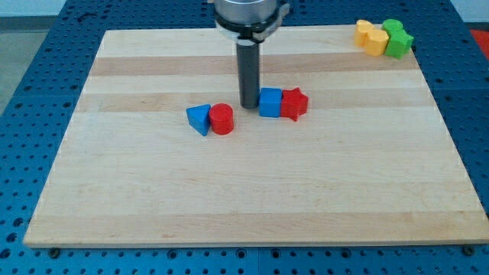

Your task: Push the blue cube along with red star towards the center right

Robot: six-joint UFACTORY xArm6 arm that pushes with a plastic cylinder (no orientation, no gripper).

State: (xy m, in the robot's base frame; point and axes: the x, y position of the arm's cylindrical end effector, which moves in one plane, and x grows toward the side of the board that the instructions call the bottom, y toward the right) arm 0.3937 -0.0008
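Note:
The blue cube [270, 102] sits near the middle of the wooden board, with the red star [294, 104] touching its right side. My tip [250, 105] stands upright just to the left of the blue cube, close against or touching its left face. The rod rises from there to the arm's head at the view's top.
A blue triangular block [199, 118] and a red cylinder [221, 119] lie together to the left of and a little below my tip. At the board's top right corner yellow blocks [370, 35] and green blocks [396, 38] form a cluster. The board [252, 198] rests on a blue perforated table.

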